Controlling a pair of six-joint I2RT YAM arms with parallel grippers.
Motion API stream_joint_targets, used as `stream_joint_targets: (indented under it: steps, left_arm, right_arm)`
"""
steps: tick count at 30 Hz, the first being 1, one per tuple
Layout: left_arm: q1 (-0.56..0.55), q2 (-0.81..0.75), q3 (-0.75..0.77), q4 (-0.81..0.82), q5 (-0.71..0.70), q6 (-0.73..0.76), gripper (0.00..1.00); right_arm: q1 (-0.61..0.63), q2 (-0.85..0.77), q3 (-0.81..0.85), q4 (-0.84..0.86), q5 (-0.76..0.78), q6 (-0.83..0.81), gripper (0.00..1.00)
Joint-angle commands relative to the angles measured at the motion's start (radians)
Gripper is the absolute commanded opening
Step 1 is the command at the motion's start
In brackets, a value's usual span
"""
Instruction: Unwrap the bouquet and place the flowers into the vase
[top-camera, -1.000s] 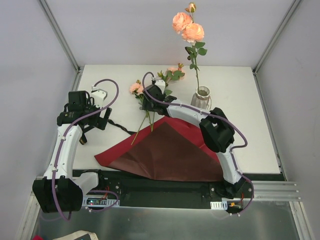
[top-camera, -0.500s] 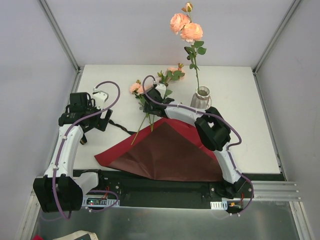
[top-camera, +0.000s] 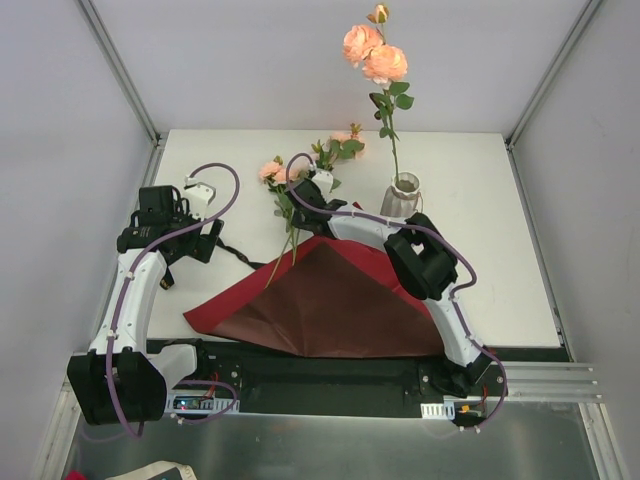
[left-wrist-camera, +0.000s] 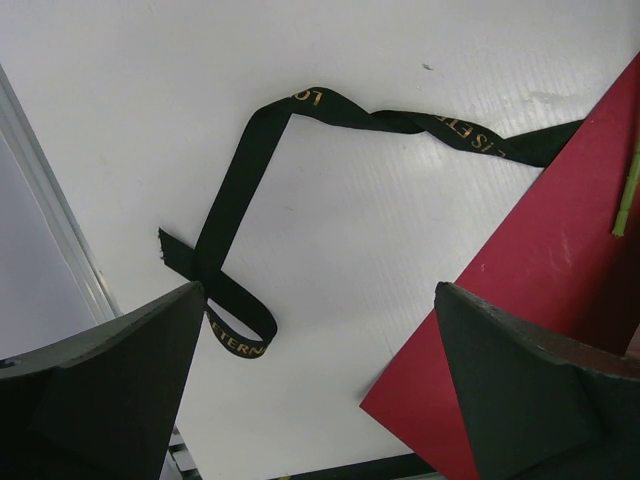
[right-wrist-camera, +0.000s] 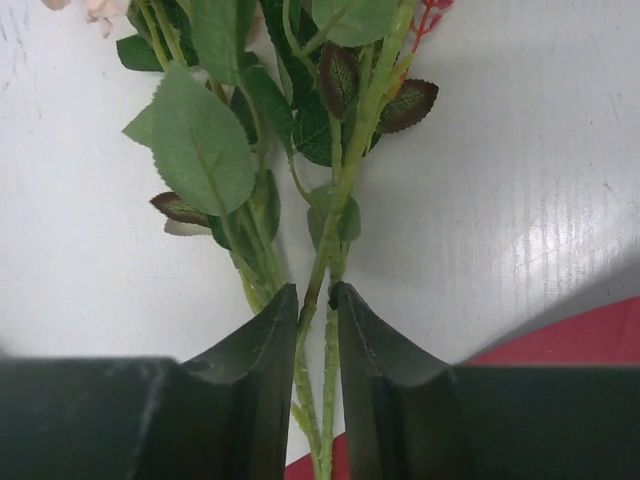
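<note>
The bouquet lies undone: its dark red paper (top-camera: 320, 305) is spread flat at the near table edge, and the black ribbon (left-wrist-camera: 240, 190) trails beside it. One stem of peach-pink roses (top-camera: 375, 55) stands in the ribbed vase (top-camera: 403, 195). The other flowers (top-camera: 290, 195) lie on the table left of the vase. My right gripper (right-wrist-camera: 315, 290) is shut on two of their green stems (right-wrist-camera: 345, 190), just below the leaves. My left gripper (left-wrist-camera: 318, 290) hangs open and holds nothing, above the ribbon and the paper's left corner (left-wrist-camera: 420, 390).
The ribbon (top-camera: 240, 255) runs from under the paper towards the left arm. Metal frame posts (top-camera: 120, 70) and white walls close in the table's back and sides. The vase stands close to the right arm's elbow (top-camera: 420, 260).
My right jaws have closed in on the stems. The right arm shifted slightly and the paper's left corner slid a little left. The left arm has stayed put.
</note>
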Motion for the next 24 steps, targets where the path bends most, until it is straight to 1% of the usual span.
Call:
stream_joint_targets:
  steps: [1,4,13,18,20,22,23,24]
  left_arm:
    - [0.005,-0.009,-0.001,0.012,-0.002,0.017,0.99]
    - [0.006,-0.014,-0.001,0.012,0.001,0.014,0.99]
    - [0.005,-0.034,-0.007,0.011,0.006,0.007,0.99]
    - [0.005,-0.042,-0.010,0.011,0.006,0.006,0.99]
    - [0.003,-0.042,-0.012,0.011,0.007,0.007,0.99]
    - [0.005,-0.043,-0.012,0.009,0.004,0.009,0.99]
    - [0.006,-0.045,-0.013,0.010,0.006,0.010,0.99]
    - [0.005,-0.046,-0.013,0.009,0.006,0.010,0.99]
  right_arm:
    - [0.000,-0.068,-0.051,0.063,0.029,0.025,0.23]
    - [-0.001,-0.097,-0.078,0.080,0.031,0.017,0.19]
    - [0.010,-0.190,-0.139,0.123,0.044,-0.027,0.18]
    - [0.022,-0.234,-0.164,0.148,0.057,-0.052,0.08]
    - [0.028,-0.239,-0.158,0.174,0.055,-0.070,0.08]
    - [0.026,-0.223,-0.135,0.131,0.055,-0.065,0.15]
    - [0.025,-0.219,-0.126,0.119,0.058,-0.065,0.28]
    - [0.026,-0.210,-0.118,0.107,0.063,-0.061,0.33]
